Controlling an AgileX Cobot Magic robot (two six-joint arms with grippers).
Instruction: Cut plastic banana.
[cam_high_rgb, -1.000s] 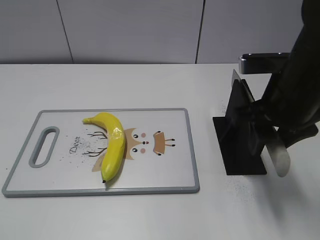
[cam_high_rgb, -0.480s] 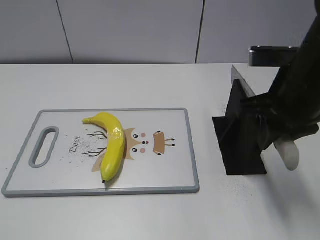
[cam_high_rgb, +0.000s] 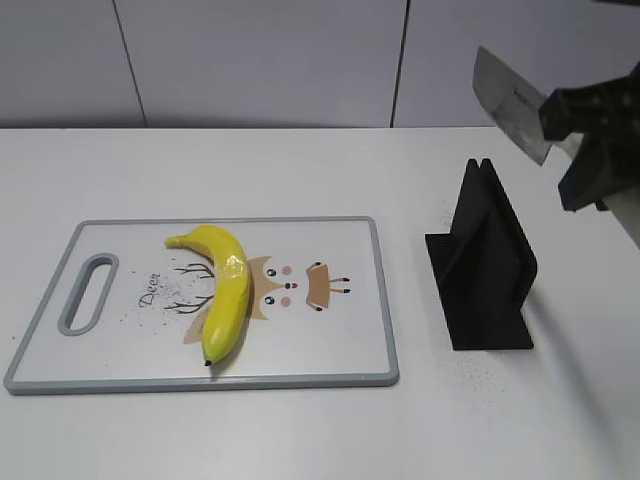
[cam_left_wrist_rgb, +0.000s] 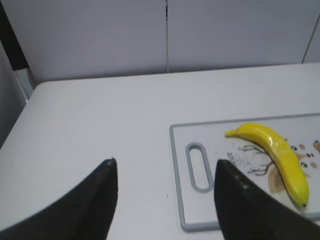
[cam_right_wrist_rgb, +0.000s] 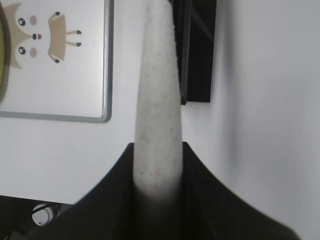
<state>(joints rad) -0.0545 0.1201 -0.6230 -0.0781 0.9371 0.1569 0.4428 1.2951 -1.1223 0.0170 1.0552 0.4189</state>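
right gripper (cam_right_wrist_rgb: 156, 170) clamping knife (cam_high_rgb: 512, 103), plastic banana (cam_high_rgb: 225, 285) on cutting board (cam_high_rgb: 330, 340)

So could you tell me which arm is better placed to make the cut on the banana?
Right: its gripper is shut on the knife, lifted clear of the black stand. The left gripper is open and empty.

A white cutting board (cam_high_rgb: 330, 340) with a grey rim lies at lower left on the white table (cam_high_rgb: 300, 160); a black knife stand (cam_high_rgb: 485, 265) stands at right.
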